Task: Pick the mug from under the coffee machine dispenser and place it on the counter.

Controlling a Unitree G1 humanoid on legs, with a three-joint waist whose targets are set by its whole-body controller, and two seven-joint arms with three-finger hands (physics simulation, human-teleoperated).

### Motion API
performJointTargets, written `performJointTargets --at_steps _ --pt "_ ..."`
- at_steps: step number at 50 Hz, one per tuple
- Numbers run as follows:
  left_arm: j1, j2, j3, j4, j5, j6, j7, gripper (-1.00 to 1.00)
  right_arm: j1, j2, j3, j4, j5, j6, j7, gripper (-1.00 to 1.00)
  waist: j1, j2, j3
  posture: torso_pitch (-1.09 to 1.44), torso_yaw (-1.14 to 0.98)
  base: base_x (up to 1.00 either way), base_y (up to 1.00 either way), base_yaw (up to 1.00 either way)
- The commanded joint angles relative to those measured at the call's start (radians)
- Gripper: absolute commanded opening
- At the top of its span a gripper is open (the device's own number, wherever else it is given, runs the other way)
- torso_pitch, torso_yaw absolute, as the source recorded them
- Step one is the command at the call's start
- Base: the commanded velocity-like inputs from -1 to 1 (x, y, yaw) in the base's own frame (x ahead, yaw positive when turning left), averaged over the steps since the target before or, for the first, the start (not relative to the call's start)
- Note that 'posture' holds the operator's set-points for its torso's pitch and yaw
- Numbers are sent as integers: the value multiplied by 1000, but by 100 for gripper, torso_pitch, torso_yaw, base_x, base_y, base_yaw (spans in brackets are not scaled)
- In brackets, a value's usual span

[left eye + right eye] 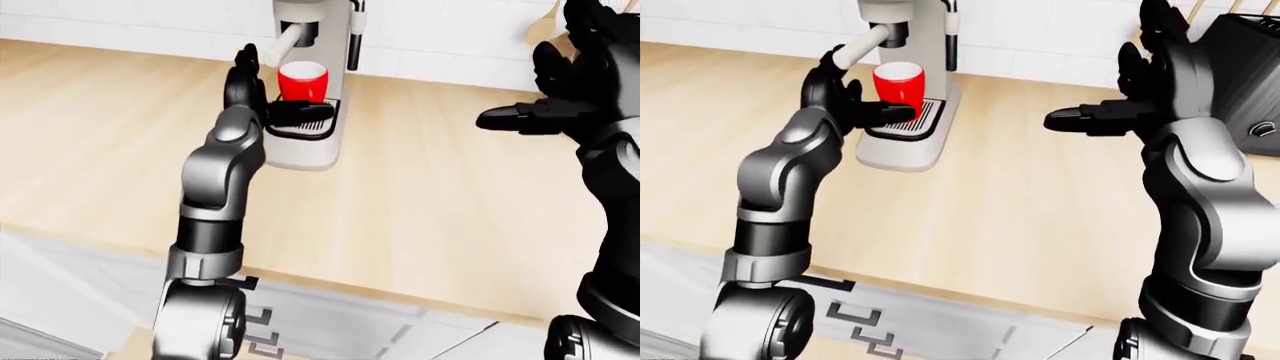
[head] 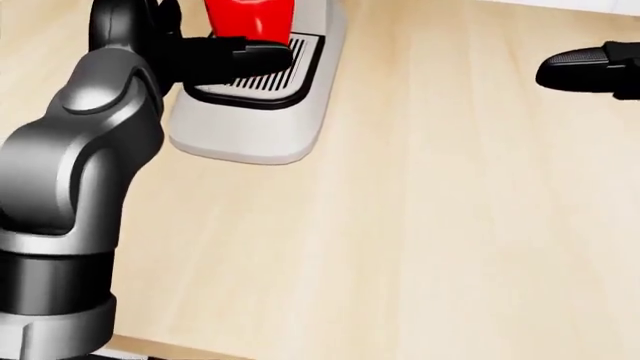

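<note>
The red mug (image 1: 898,82) stands upright on the slotted drip tray (image 2: 262,79) of the white coffee machine (image 1: 902,22), right under its spout. My left hand (image 1: 862,88) is open at the mug's left side. Its thumb (image 2: 245,54) lies across the tray at the mug's base, and its fingers point up beside the mug without closing round it. My right hand (image 1: 1115,82) is open and raised over the counter, well to the right of the machine, holding nothing.
The machine sits on a light wood counter (image 1: 1020,195) with a white tiled wall behind. A black appliance (image 1: 1250,67) stands at the top right of the right-eye view. The counter edge with drawer fronts runs along the bottom.
</note>
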State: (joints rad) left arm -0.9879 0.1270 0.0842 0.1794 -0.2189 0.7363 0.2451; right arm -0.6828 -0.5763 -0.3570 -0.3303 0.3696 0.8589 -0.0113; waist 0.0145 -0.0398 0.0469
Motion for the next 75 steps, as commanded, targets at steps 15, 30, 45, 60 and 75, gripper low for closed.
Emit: performJointTargets --at_steps 15,30,45,60,75 --pt "-60 -24 -15 54 34 -95 -8 100 -44 -30 -21 -16 4 -25 -6 100 2 -9 -28 0 0 0 0 0" --pt "-110 -42 -19 210 59 -208 -1 100 -55 -37 -21 -15 7 -23 -7 100 3 -13 -31 0 0 0 0 0" --pt "-136 -67 -29 316 85 -300 28 100 -58 -39 -23 -29 23 -10 -14 100 5 -18 -32 0 0 0 0 0" --pt "-194 -84 -30 416 77 -353 26 100 -51 -35 -23 -39 29 -10 -18 100 7 -23 -32 0 0 0 0 0" --pt "-200 -88 -30 482 82 -403 29 -54 -72 -50 -31 -52 56 11 -31 100 10 -25 -34 0 0 0 0 0"
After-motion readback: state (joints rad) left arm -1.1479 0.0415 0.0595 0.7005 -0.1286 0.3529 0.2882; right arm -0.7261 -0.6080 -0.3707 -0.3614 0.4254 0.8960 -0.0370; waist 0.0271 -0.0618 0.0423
